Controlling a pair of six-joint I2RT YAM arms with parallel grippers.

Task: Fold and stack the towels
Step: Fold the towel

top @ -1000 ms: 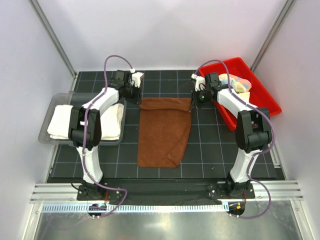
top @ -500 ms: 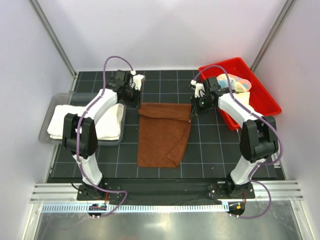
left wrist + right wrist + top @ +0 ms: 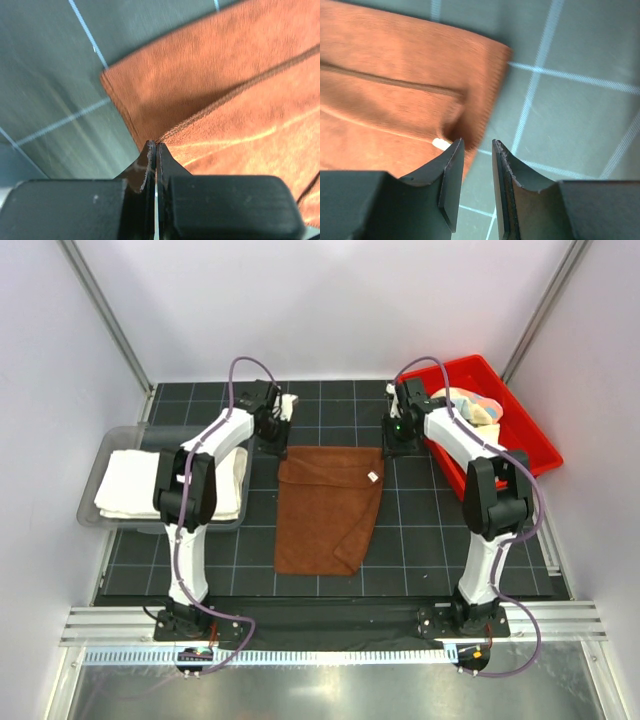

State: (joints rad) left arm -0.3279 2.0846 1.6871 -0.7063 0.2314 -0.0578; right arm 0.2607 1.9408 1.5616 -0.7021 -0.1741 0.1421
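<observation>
Midway across the tabletop (image 3: 430, 540) lies the brown towel (image 3: 328, 515), its near edge brought up over itself, short of the far edge, so the first fold looks partly made. At its far left corner the left claw (image 3: 156, 148) is clenched on the upper layer, while the right claw (image 3: 477, 150) hangs released and empty over the far right corner, both arms stretched forward. Next, I judge, the left must let go before a fresh grip.

Walls (image 3: 330, 310): plain white panels on three sides, evenly lit.
Posts (image 3: 105, 310): grey metal bars slanting up the back corners.
Worktop (image 3: 420, 540): black mat, pale grid lines.
Rail (image 3: 330, 621): aluminium, along the near edge.
Metal sheet (image 3: 330, 690): shiny, nearest the camera.
</observation>
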